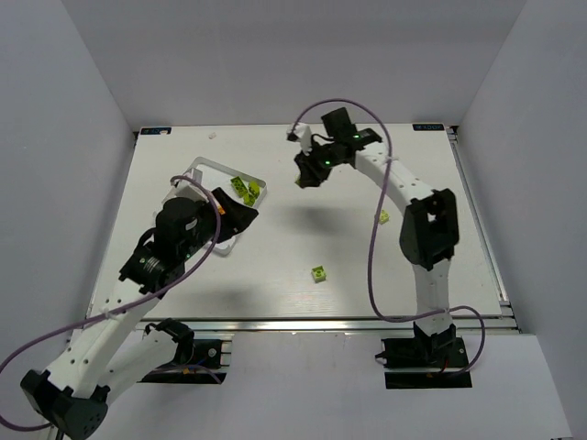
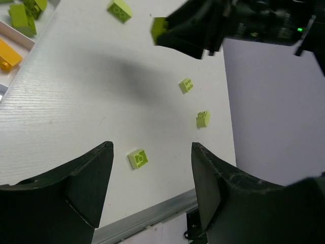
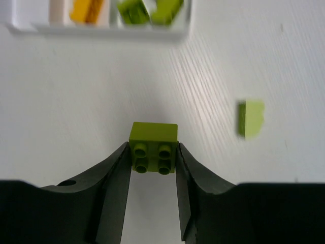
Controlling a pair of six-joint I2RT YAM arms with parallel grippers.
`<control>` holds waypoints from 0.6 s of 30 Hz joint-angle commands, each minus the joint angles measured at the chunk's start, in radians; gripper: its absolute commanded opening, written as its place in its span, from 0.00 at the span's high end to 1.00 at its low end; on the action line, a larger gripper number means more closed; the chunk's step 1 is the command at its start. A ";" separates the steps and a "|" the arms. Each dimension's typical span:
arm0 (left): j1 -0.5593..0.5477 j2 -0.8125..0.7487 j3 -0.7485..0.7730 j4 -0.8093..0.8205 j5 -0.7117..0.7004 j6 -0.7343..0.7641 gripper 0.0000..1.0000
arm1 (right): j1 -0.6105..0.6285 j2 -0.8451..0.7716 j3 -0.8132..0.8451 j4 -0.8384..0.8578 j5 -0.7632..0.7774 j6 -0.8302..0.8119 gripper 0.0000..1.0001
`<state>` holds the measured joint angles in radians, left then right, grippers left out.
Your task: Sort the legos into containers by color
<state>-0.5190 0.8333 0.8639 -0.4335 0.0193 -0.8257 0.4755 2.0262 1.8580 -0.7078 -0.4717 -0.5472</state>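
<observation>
- Lime-green studded plastic brick (image 3: 153, 134) sits clamped in the right gripper (image 3: 153, 158), lifted off the white desk (image 3: 254, 61).
- Ahead of that gripper, the clear shallow plastic tray (image 3: 101, 29) holds green bricks (image 3: 133, 10) and an orange brick (image 3: 86, 10).
- Left gripper (image 2: 151, 150) hangs released and empty; 1 loose green brick (image 2: 138, 158) lies on the desk between its fingers, 3 further green bricks (image 2: 203, 119) beyond.

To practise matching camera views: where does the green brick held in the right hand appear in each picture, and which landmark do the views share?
Right wrist: green brick lower centre, studs toward the camera, pinched between both fingers.
Left wrist: brick at top edge, just left of centre, at the right hand's tip.
Top external: upper centre inside the right hand, too small to make out.
Shared landmark: the clear tray.
</observation>
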 commanded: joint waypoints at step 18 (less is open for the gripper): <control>0.005 -0.114 0.055 -0.249 -0.145 -0.095 0.28 | 0.270 0.473 0.328 0.789 0.159 0.532 0.96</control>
<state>-0.5190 0.7143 0.8768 -0.6579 -0.1158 -0.9180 0.7330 2.5000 2.1635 -0.0986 -0.3733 -0.0719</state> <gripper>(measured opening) 0.722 0.420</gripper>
